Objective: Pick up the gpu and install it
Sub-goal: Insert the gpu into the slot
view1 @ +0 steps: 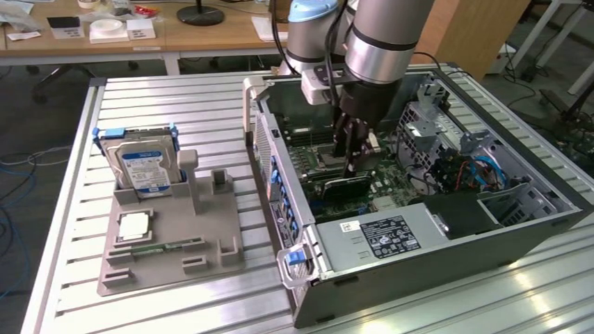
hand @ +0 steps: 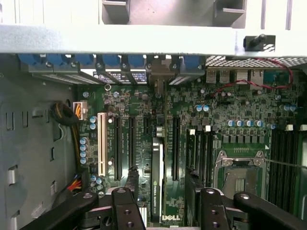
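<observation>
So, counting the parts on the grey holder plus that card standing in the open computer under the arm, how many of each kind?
hard drive: 1
processor chip: 1
memory stick: 1
gpu: 1
Total: 4

A wooden desk spans the upper left of the exterior view, above dark grey floor. A wooden panel stands at upper right.
</observation>
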You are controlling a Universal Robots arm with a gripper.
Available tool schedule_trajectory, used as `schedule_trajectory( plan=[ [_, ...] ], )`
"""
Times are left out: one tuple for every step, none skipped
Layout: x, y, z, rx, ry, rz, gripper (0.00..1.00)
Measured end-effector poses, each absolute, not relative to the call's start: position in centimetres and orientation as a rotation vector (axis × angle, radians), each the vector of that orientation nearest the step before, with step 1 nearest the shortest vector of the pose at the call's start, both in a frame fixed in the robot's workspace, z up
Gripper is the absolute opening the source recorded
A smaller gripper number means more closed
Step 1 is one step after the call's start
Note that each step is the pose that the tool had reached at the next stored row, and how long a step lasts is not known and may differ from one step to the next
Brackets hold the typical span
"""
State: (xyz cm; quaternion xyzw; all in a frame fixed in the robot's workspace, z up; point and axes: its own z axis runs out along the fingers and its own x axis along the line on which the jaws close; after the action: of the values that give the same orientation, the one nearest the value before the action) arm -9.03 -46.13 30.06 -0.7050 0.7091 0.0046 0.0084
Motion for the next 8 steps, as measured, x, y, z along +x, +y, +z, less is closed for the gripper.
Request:
schedule_trajectory(
  plan=[
    [-8.95, -46.13, 30.05, -2.203, 2.216, 0.014, 0.51],
    [-8.92, -46.13, 30.06, -2.203, 2.216, 0.014, 0.51],
    [-8.92, -46.13, 30.06, -2.203, 2.216, 0.014, 0.51],
    [-8.92, -46.12, 30.05, -2.203, 2.216, 0.014, 0.51],
    [-8.92, -46.12, 30.06, -2.203, 2.216, 0.014, 0.51],
    [-8.91, -46.12, 30.06, -2.203, 2.216, 0.014, 0.51],
    [-8.9, -46.12, 30.06, -2.203, 2.216, 0.014, 0.51],
    [-8.87, -46.12, 30.06, -2.203, 2.216, 0.014, 0.51]
  ],
)
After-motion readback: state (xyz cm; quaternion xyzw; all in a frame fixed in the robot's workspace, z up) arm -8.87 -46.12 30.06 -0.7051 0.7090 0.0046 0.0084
